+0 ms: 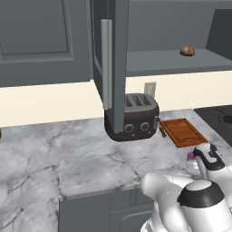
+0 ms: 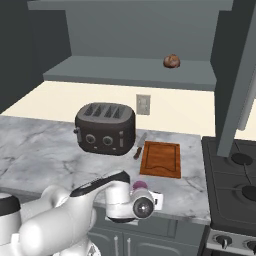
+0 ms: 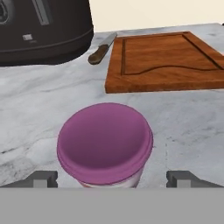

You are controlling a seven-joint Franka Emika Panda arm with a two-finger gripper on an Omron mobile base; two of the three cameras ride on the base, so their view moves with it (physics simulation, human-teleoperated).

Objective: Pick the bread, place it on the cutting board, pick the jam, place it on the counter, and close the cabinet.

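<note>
The jam (image 3: 105,144), a pink-purple cup, stands upright on the marble counter (image 3: 43,100) just in front of the cutting board (image 3: 166,61). My gripper (image 3: 111,179) is open, one fingertip on each side of the jam, with a gap on both sides. In the right base view the jam (image 2: 139,186) peeks out above my hand near the counter's front edge. The bread (image 2: 171,61) lies on the shelf of the open cabinet (image 2: 235,90). Nothing lies on the cutting board (image 2: 161,159).
A dark toaster (image 2: 105,128) stands left of the board, with a knife (image 2: 139,146) between them. A stove (image 2: 235,175) adjoins the counter on the right. The left cabinet door (image 1: 113,68) hangs open over the toaster (image 1: 132,118).
</note>
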